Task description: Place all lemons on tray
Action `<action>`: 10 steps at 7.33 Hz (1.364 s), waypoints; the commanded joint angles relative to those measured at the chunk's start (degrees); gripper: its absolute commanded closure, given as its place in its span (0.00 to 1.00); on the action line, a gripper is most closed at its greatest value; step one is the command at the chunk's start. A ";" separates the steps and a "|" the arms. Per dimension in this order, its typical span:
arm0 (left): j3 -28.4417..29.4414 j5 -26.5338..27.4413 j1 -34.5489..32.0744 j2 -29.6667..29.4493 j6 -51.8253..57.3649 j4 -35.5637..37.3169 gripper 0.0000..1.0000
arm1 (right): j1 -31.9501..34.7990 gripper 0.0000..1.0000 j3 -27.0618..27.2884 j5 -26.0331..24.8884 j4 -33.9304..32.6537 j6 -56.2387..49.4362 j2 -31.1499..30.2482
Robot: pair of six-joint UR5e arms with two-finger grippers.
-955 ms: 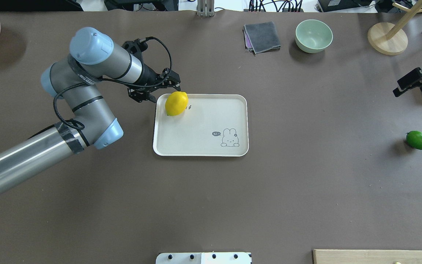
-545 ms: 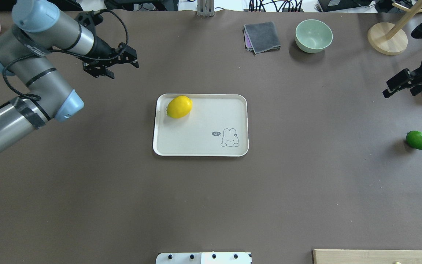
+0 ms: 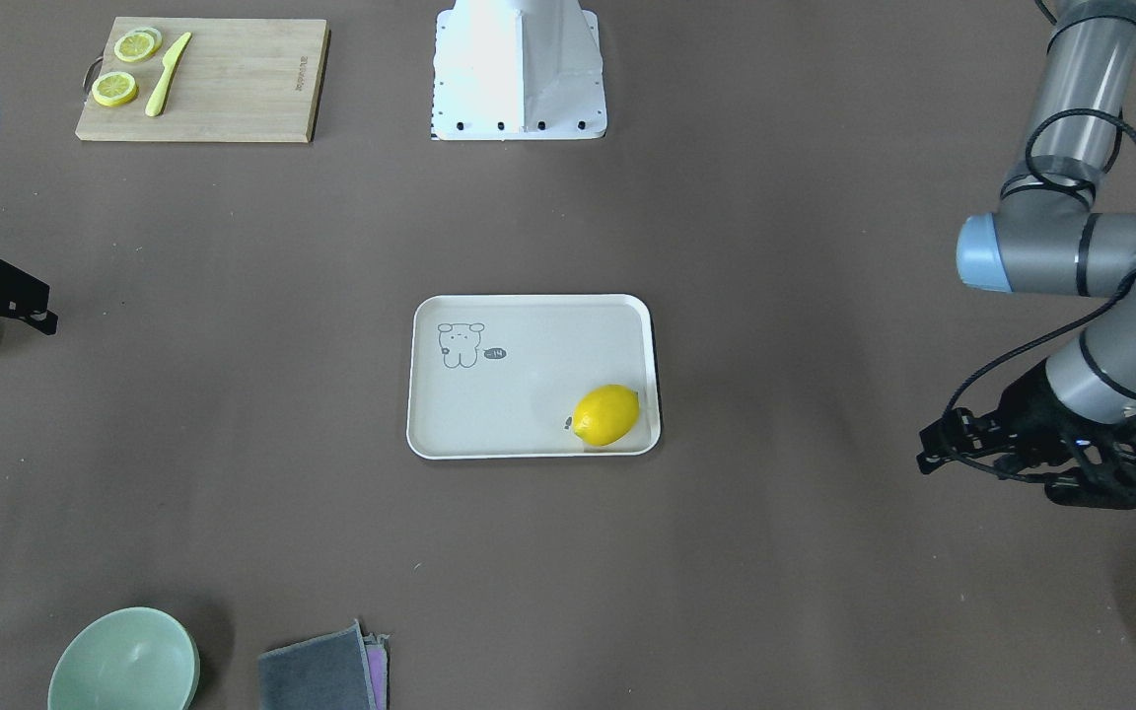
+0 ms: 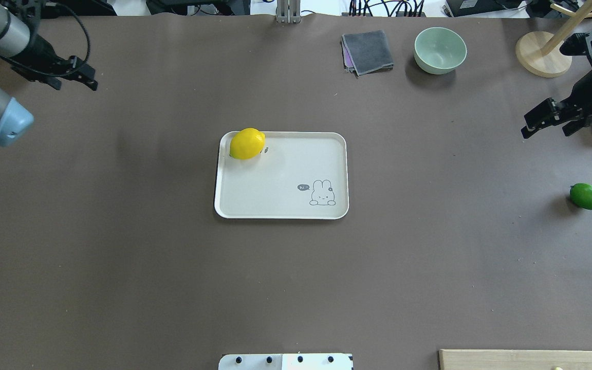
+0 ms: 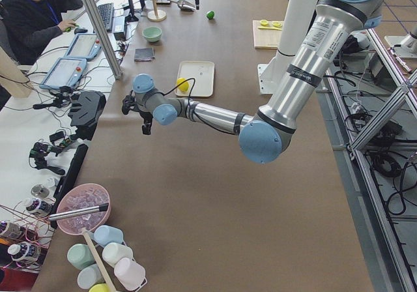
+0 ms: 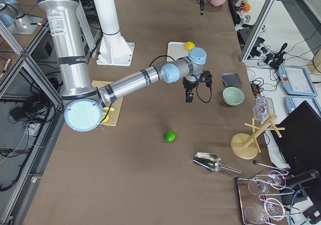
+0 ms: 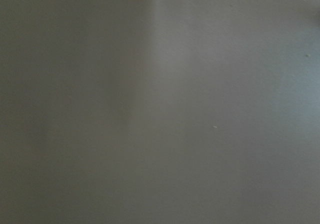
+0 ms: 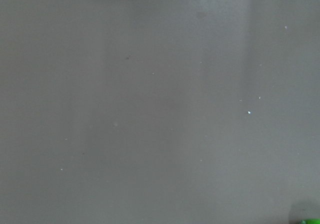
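Left gripper (image 4: pixel 75 84): spread wide, holding nothing; hangs over the bare brown tabletop (image 4: pixel 172 282) toward the far left corner, well apart from the flat off-white rectangular tray (image 4: pixel 280 174) with the cartoon rabbit print. Right gripper (image 4: pixel 547 129): likewise parted and empty, up above the tabletop on the right side

Roughly halfway through, judging by how things lie. Done: bright yellow oval lemon (image 4: pixel 247 143) on the tray, tucked into the far left corner as seen from overhead, right against the rim or nearly so; sits free, with nothing gripping it. Left to do: glossy green oval lemon (image 4: pixel 587 196), off the tray on the open tabletop near the right edge, well apart from the tray

Relative to the right gripper, lies near but clear of it: closer to the robot's side and a little further outward in the overhead view, lower than the gripper in the right-end view. Shows only as a green sliver (image 8: pixel 311 221) at the bottom right corner of the right wrist view, so not centred under the gripper. Probably calls for a short shift toward the robot and a descent around the fruit, then a carry across to the middle. Well apart from the left gripper; better suited to the right arm
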 commanded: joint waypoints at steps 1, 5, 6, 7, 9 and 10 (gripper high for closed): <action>2.24 -0.77 -5.43 2.49 22.58 6.16 0.03 | -0.16 0.00 2.40 -5.04 0.02 -4.73 -6.26; 5.42 -0.69 -7.47 2.58 29.34 6.27 0.03 | 0.46 0.00 0.41 -5.05 9.29 -10.75 -16.65; 5.42 -0.69 -7.38 2.66 29.34 6.36 0.03 | 0.46 0.00 -1.26 -5.05 12.12 -10.93 -17.63; 5.42 -0.69 -7.30 2.66 29.25 6.36 0.03 | 0.37 0.00 -4.50 -5.14 16.50 -12.32 -17.90; 5.42 -0.69 -7.29 2.75 29.17 6.36 0.03 | 0.28 0.01 -8.39 -4.97 21.02 -19.94 -17.29; 5.42 -0.69 -7.21 2.75 28.99 6.36 0.03 | -0.24 0.01 -8.31 -4.97 20.86 -23.11 -16.50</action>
